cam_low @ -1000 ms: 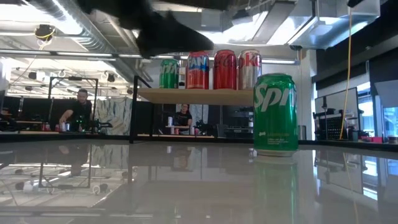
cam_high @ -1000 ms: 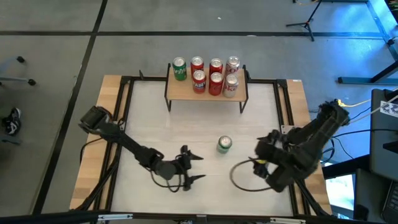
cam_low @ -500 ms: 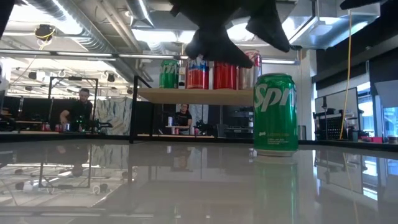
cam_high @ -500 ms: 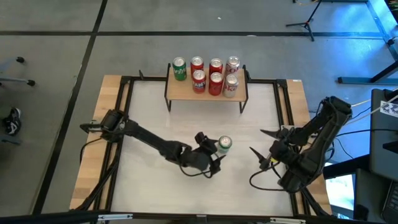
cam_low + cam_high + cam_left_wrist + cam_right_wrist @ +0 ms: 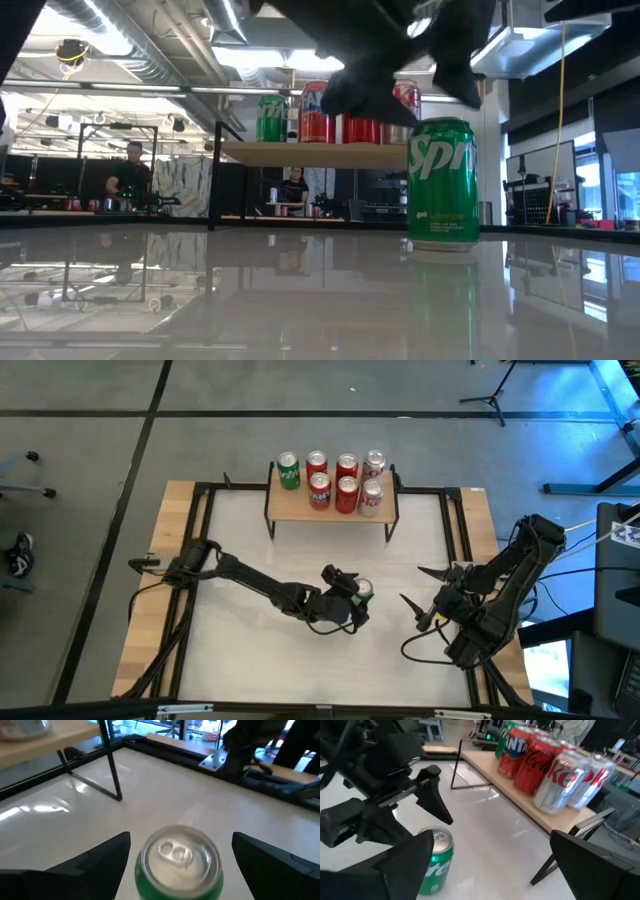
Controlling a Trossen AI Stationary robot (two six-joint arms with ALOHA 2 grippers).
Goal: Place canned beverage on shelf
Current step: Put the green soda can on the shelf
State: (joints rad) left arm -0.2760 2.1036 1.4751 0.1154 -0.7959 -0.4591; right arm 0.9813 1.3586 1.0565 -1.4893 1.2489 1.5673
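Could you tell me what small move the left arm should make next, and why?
Probably lower and close on the green can. The left gripper is open with one finger on each side of the can, above its top, and the can stands upright on the table, not yet gripped.

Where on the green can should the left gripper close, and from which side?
Across the round side wall, below the rim. The green can stands upright on the table, apart from the shelf. The left gripper is open, with a finger on either side, coming from above, so lowering and closing looks best.
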